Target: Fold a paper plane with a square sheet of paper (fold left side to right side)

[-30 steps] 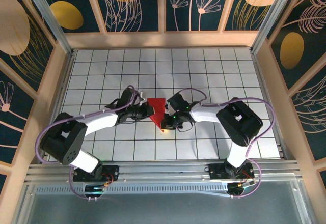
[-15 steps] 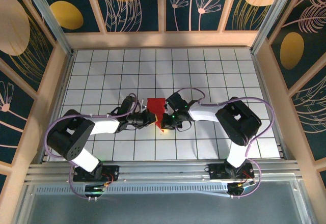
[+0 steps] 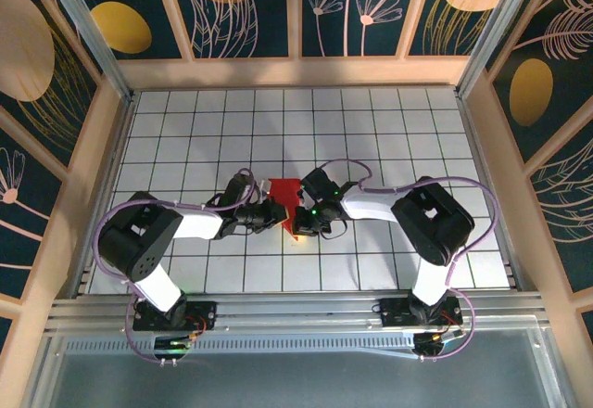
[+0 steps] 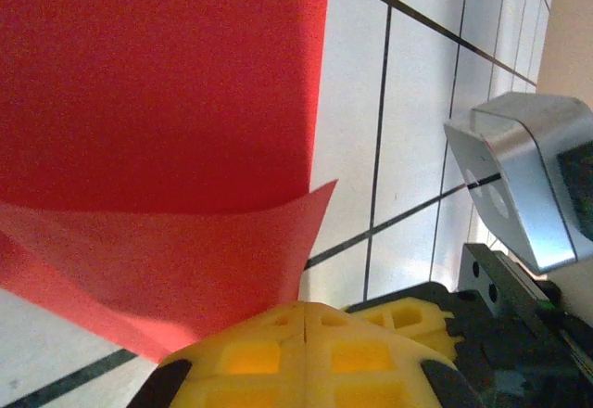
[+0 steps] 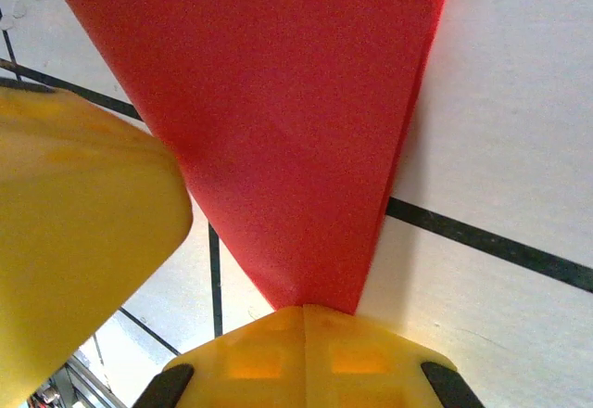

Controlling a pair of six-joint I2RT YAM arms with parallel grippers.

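Observation:
The square sheet of paper point(image 3: 285, 191) is bright red, partly folded, and lies on the white grid table mid-scene between both grippers. My left gripper point(image 3: 276, 211) is at its left side. In the left wrist view the yellow jaws of the left gripper point(image 4: 306, 306) are shut on a lifted, curling flap of the paper point(image 4: 157, 83). My right gripper point(image 3: 298, 221) is at the paper's near right. In the right wrist view the paper point(image 5: 296, 102) tapers to a point that ends in the shut right gripper point(image 5: 304, 310).
The two grippers are nearly touching. The left gripper's yellow finger point(image 5: 74, 213) looms at the left of the right wrist view, and the right gripper's fingers point(image 4: 412, 313) and silver mount point(image 4: 528, 176) sit at the right of the left wrist view. Wooden walls point(image 3: 296, 72) ring the table.
The left arm has folded in toward the centre and its gripper has slid right, carrying the paper's left flap over. The right gripper has stayed put on the paper's tip.

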